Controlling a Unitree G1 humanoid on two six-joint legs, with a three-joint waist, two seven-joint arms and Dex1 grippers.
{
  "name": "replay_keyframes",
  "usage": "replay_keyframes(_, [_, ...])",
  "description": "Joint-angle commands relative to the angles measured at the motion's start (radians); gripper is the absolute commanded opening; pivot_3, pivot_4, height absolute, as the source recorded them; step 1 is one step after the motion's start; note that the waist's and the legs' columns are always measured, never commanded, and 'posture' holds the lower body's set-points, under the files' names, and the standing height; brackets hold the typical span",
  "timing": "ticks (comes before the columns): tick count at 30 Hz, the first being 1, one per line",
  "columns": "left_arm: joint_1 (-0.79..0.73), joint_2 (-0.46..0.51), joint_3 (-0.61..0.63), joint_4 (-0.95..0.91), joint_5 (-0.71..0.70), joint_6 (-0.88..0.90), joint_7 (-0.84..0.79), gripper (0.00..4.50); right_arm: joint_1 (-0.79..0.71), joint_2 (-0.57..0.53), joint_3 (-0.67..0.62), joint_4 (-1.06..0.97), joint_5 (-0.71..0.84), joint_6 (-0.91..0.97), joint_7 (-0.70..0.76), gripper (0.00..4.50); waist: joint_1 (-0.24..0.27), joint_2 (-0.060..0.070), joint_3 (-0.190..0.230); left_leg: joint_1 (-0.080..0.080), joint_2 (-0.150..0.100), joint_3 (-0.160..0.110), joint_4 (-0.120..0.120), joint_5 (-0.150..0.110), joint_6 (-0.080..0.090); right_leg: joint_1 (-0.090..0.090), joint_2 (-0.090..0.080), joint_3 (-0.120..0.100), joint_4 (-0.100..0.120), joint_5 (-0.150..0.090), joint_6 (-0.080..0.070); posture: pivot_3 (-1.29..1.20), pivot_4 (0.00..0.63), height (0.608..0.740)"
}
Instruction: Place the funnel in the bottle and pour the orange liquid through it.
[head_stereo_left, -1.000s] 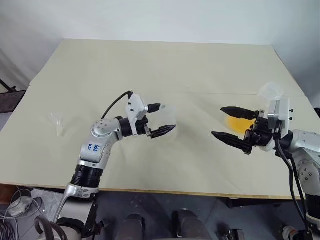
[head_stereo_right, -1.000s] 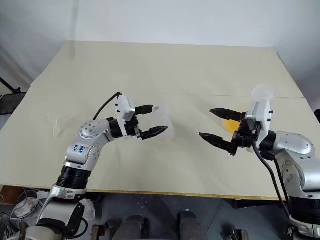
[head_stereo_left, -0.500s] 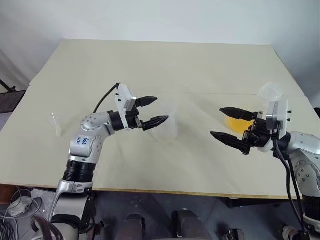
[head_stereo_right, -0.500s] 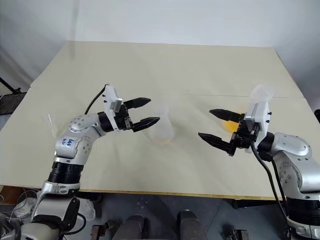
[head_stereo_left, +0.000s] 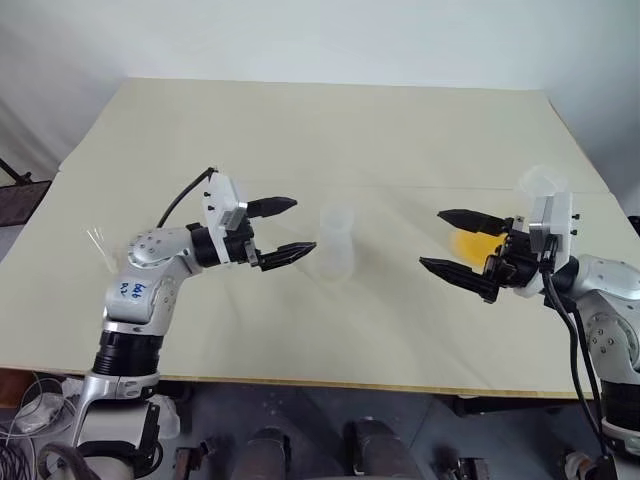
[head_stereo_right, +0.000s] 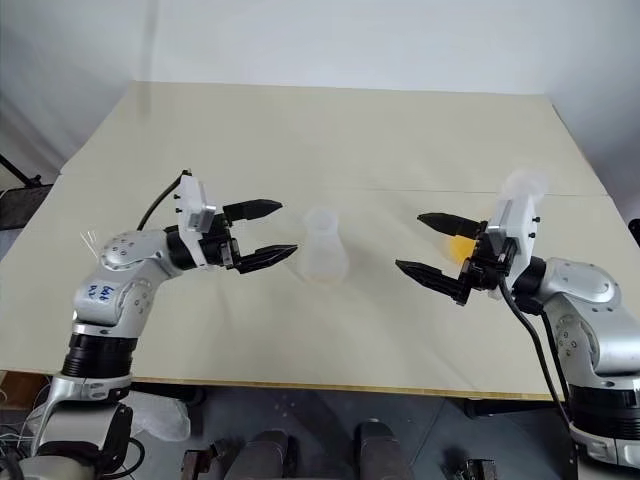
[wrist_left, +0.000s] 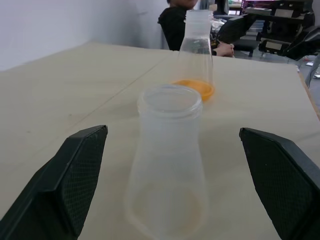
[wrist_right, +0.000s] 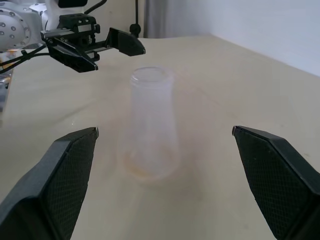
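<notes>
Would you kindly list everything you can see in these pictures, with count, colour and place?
table: one, beige, under everything
bottle: one, clear frosted, upright at mid-table between the grippers
funnel: one, clear, near the table's left edge
clear container: one, upright beside the right gripper
orange liquid: small amount, at that container's bottom
person: one, dark clothing, beyond the table
left gripper: black, open, left of the bottle, apart from it
right gripper: black, open, right of the bottle
</notes>
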Motion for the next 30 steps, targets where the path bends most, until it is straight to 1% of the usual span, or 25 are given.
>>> replay_keyframes(1, [0.021,0.031,0.067,-0.086,-0.035,0.014,0.038,4.49,-0.022,0.002,-0.014,0.002,0.010,-0.018,0.014,4.50,0.001,0.000,0.000,0.000,0.000,0.000,0.000,0.000,0.000,0.000,0.000,0.000,0.000,0.000,0.000,0.00,0.150,0.740])
replay_keyframes(3, [0.056,0.058,0.112,-0.117,-0.038,0.025,0.072,4.49,-0.031,-0.002,-0.011,0.013,0.011,-0.020,0.029,4.50,0.001,0.000,0.000,0.000,0.000,0.000,0.000,0.000,0.000,0.000,0.000,0.000,0.000,0.000,0.000,0.00,0.150,0.740])
replay_keyframes(5, [0.111,0.083,0.198,-0.168,-0.041,0.051,0.144,4.49,-0.058,-0.006,-0.005,0.037,0.014,-0.020,0.054,4.50,-0.003,0.000,0.000,0.000,0.000,0.000,0.000,0.000,0.000,0.000,0.000,0.000,0.000,0.000,0.000,0.00,0.150,0.740])
replay_keyframes(8, [0.179,0.097,0.283,-0.228,-0.049,0.086,0.226,4.49,-0.100,-0.006,0.012,0.075,0.007,-0.020,0.082,4.50,-0.005,0.000,0.000,0.000,0.001,0.000,0.000,0.000,0.000,0.000,0.000,0.000,0.000,0.000,0.000,0.00,0.150,0.740])
replay_keyframes(13, [0.349,0.077,0.418,-0.303,-0.007,0.092,0.371,4.49,-0.180,0.006,0.051,0.160,-0.019,-0.030,0.133,4.50,0.000,0.000,0.000,0.000,0.000,0.000,-0.001,0.000,0.001,0.000,-0.001,-0.001,-0.001,0.000,0.000,0.00,0.150,0.740])
replay_keyframes(15, [0.412,0.056,0.486,-0.325,0.009,0.087,0.446,4.49,-0.209,0.011,0.063,0.193,-0.029,-0.035,0.147,4.50,0.000,0.000,0.000,0.000,0.001,0.000,-0.001,0.000,0.001,0.000,-0.001,0.000,-0.002,0.000,0.000,0.00,0.150,0.740])
replay_keyframes(17, [0.476,0.033,0.551,-0.367,-0.012,0.106,0.495,4.49,-0.229,0.012,0.072,0.216,-0.034,-0.034,0.163,4.50,0.001,0.000,0.000,0.000,0.001,0.000,-0.001,-0.001,0.001,0.000,-0.001,-0.001,-0.002,0.000,0.000,0.00,0.150,0.740])
replay_keyframes(20, [0.604,0.012,0.648,-0.438,-0.033,0.131,0.527,4.49,-0.247,0.008,0.082,0.233,-0.032,-0.023,0.192,4.50,0.000,0.000,0.000,0.000,0.001,0.000,-0.002,-0.001,0.001,0.000,-0.001,-0.001,-0.003,0.000,0.000,0.00,0.150,0.740])
replay_keyframes(23, [0.689,-0.016,0.772,-0.445,-0.061,0.149,0.577,4.49,-0.277,0.000,0.092,0.258,-0.039,-0.021,0.223,4.50,0.001,0.000,0.000,0.000,0.001,0.000,-0.002,-0.001,0.001,0.000,-0.002,-0.001,-0.004,0.000,0.000,0.00,0.150,0.740])
replay_keyframes(26, [0.715,-0.018,0.841,-0.437,-0.074,0.205,0.649,4.49,-0.331,0.001,0.103,0.291,-0.049,-0.024,0.242,4.50,0.001,0.000,0.000,0.000,0.001,0.000,-0.002,-0.001,0.002,0.001,-0.002,-0.002,-0.004,0.000,0.000,0.00,0.150,0.740])
replay_keyframes(30, [0.673,0.018,0.835,-0.422,-0.069,0.312,0.738,4.49,-0.405,0.010,0.117,0.328,-0.061,-0.029,0.267,4.50,0.003,0.001,0.000,0.000,0.000,-0.001,-0.002,-0.003,0.006,0.001,-0.002,-0.002,-0.004,0.000,0.000,0.00,0.150,0.740])
